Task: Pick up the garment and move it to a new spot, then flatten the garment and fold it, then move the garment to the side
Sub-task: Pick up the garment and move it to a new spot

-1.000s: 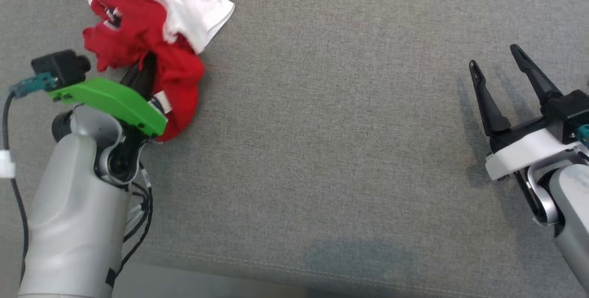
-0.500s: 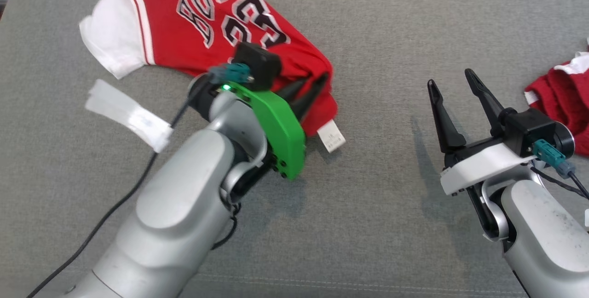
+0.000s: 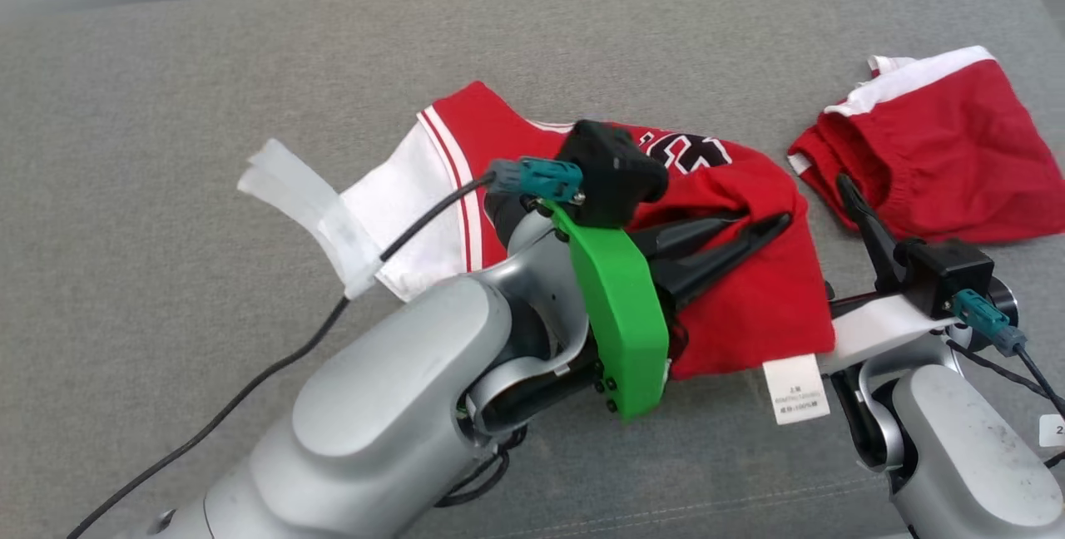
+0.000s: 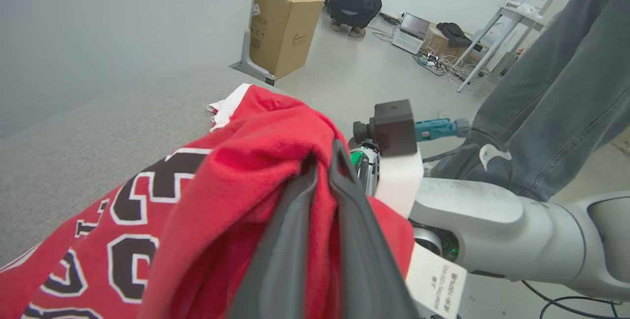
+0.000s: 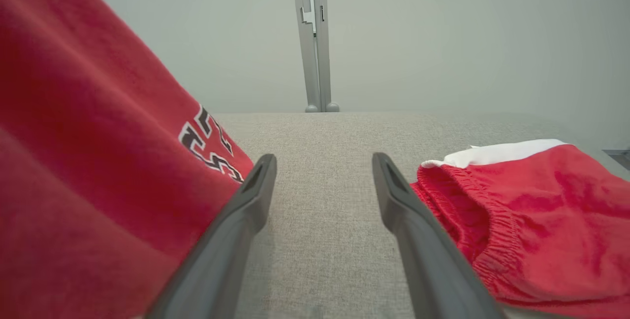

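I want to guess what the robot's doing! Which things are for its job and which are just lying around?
For the job: red jersey with white sleeves and black numbers, pinched in the shut left gripper; open right gripper beside it.
Lying around: red shorts with white stripe; brown cardboard box; open laptop on the floor.

A cardboard box [image 4: 283,26] stands on pale floor [image 4: 354,78].

The left gripper [image 4: 325,155] is pinching a fold of the red jersey [image 4: 221,191] between closed jaws; the right arm [image 4: 467,215] is hovering just beside.
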